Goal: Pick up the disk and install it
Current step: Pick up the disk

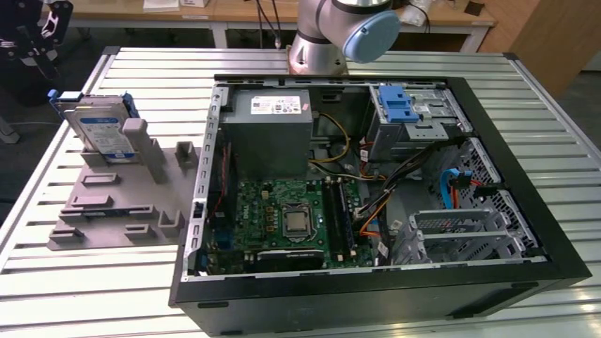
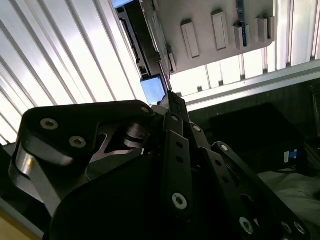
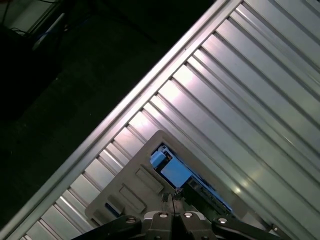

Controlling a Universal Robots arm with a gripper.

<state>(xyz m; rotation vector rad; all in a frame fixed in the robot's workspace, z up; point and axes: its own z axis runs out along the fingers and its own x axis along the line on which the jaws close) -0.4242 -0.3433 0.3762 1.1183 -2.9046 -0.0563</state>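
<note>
First wrist view: my end effector [image 3: 172, 199], closed and empty, could strike the disk [image 3: 175, 172] instead of straddling it.

Blue-framed disk [image 1: 101, 134] stands on edge in grey rack [image 1: 103, 232].

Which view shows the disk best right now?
The exterior view: the disk stands upright in the grey holder, label and blue carrier visible. The first wrist view shows its top edge from above; the second wrist view, just a bluish sliver.
</note>
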